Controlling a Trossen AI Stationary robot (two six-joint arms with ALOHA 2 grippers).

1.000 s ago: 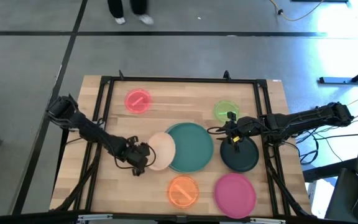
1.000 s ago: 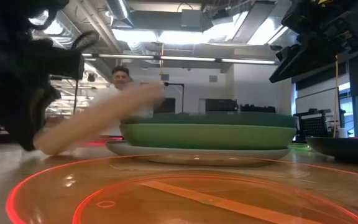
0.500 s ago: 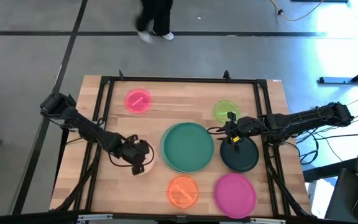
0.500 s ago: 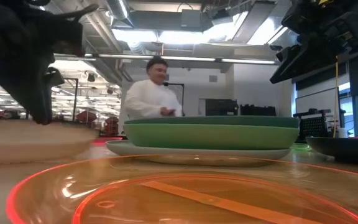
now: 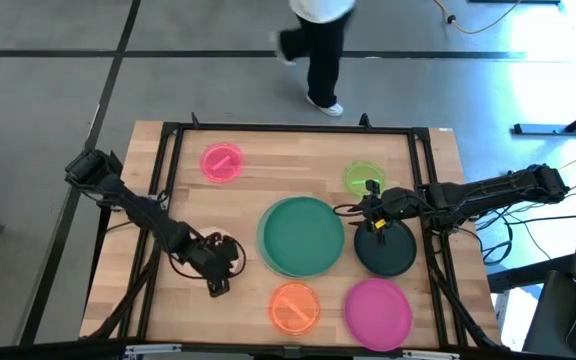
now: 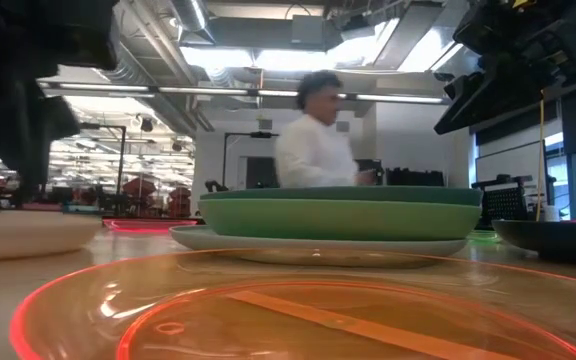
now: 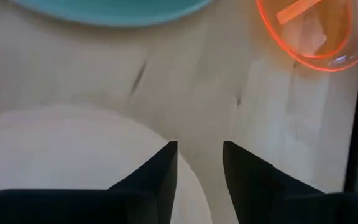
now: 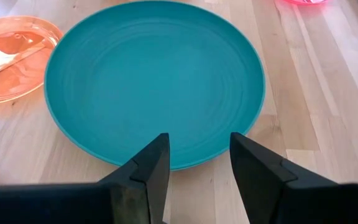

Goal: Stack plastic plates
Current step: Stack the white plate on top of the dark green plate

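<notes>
Centrally, the round teal plastic plate (image 5: 302, 235) tops a stack of three large plates, over the green plate (image 6: 338, 217) and the pale mint plate (image 6: 318, 246), mid-table. The left gripper (image 5: 217, 270), fingers slightly parted and holding nothing, sits over the peach plate (image 7: 73, 162), just left of the stack. The right gripper (image 5: 372, 214), likewise parted and empty, hovers above the blackish-green plate (image 5: 388, 252); orange (image 5: 294, 306), magenta (image 5: 378, 312), lime (image 5: 360, 176) and pink (image 5: 221, 162) plates lie apart.
</notes>
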